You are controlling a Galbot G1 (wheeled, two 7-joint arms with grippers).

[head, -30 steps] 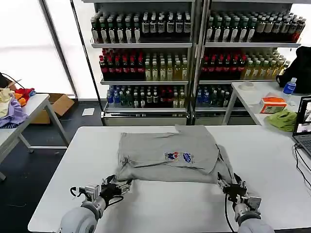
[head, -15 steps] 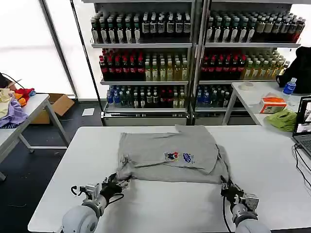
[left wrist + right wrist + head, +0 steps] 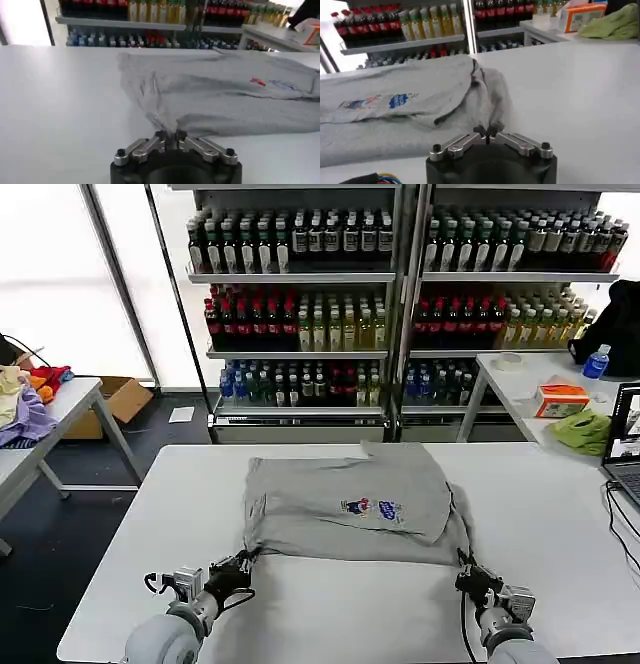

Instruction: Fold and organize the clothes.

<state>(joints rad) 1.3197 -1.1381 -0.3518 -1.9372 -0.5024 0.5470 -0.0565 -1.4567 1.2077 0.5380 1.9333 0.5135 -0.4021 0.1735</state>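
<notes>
— Where's the shirt [image 3: 350, 504] sitting right now?

— It's lying part-folded in the middle of the white table [image 3: 560, 514], print side up. The left gripper [image 3: 243, 563] is pinching the near left corner, fingers closed tight on a tuft of cloth, and the right gripper [image 3: 465, 566] is clamping the near right corner the same way.

— What are you worrying about?

— Both holds look thin to me, just a pinch of hem each. If one arm is pulling harder than the other, I'd guess a corner is slipping free or the fold is going crooked, and that loose upper layer could be sliding off.

— Any room to work?

— Plenty. There's bare tabletop on every side of the shirt, and a wide strip between the shirt and the near edge. The laptop [image 3: 625, 439] and its cable at the far right rim are well apart.
</notes>
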